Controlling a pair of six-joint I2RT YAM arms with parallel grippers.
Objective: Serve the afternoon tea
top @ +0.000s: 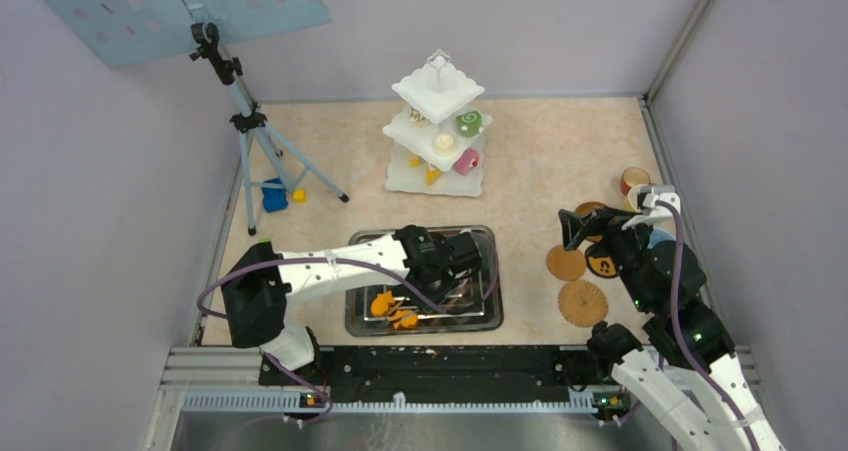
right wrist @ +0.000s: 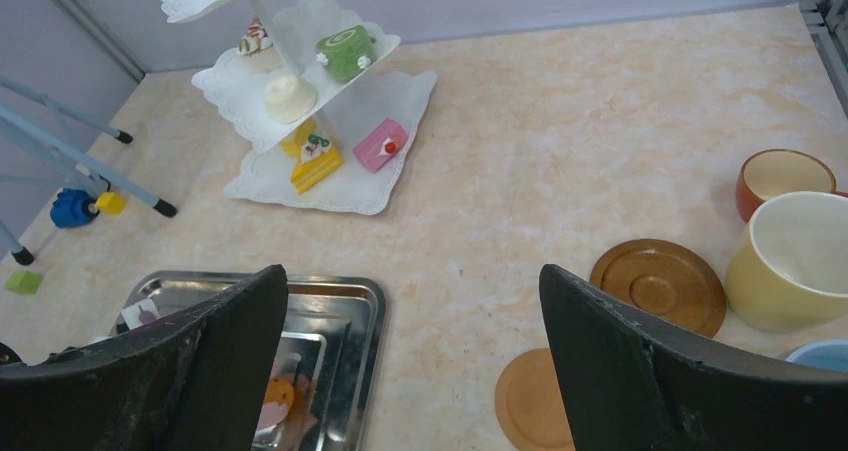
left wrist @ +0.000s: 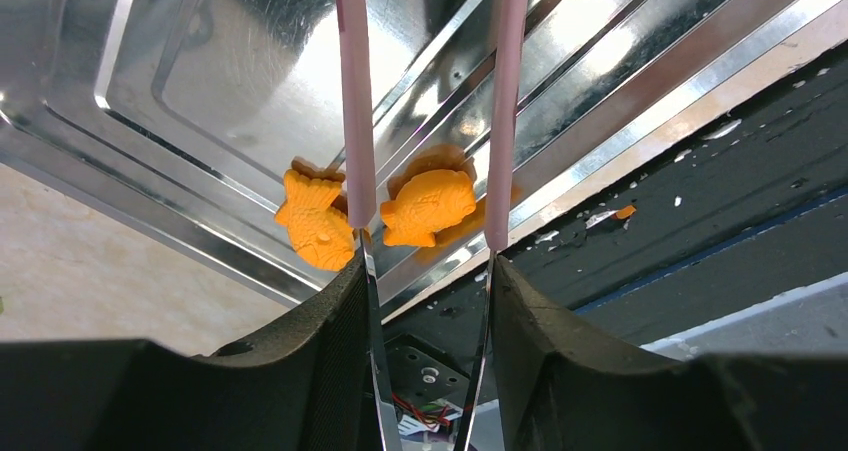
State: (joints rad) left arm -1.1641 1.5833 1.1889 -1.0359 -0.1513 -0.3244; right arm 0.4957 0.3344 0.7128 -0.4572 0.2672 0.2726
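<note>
Straddling one orange pastry (left wrist: pixel 430 206), the tongs (left wrist: pixel 352 121) hang partly open over the tray (left wrist: pixel 230 81). Their two pink arms stand apart with the fish-shaped piece seen between them. The tips are out of view, away from the pastry; whether they actually pinch anything cannot be told. A second orange pastry (left wrist: pixel 315 221) lies just outside the left arm, near the tray's front rim. The left gripper (left wrist: pixel 428 266) is closed on the tongs' metal handles.

The right gripper (right wrist: pixel 410 276) hovers above the table (right wrist: pixel 560 141) with its fingers (right wrist: pixel 200 361) spread wide and nothing between them. Below it are four coasters (right wrist: pixel 657 286), with a yellow mug (right wrist: pixel 800 261), a brown mug (right wrist: pixel 783 179) and a blue mug (right wrist: pixel 820 356) at the right edge.

The stand (right wrist: pixel 350 186) is at the far side of the table. A green swirl (right wrist: pixel 346 53) and a cream piece (right wrist: pixel 290 96) sit on its middle tier. A pink slice (right wrist: pixel 380 144) and a yellow slice (right wrist: pixel 312 163) sit on its bottom tier.
</note>
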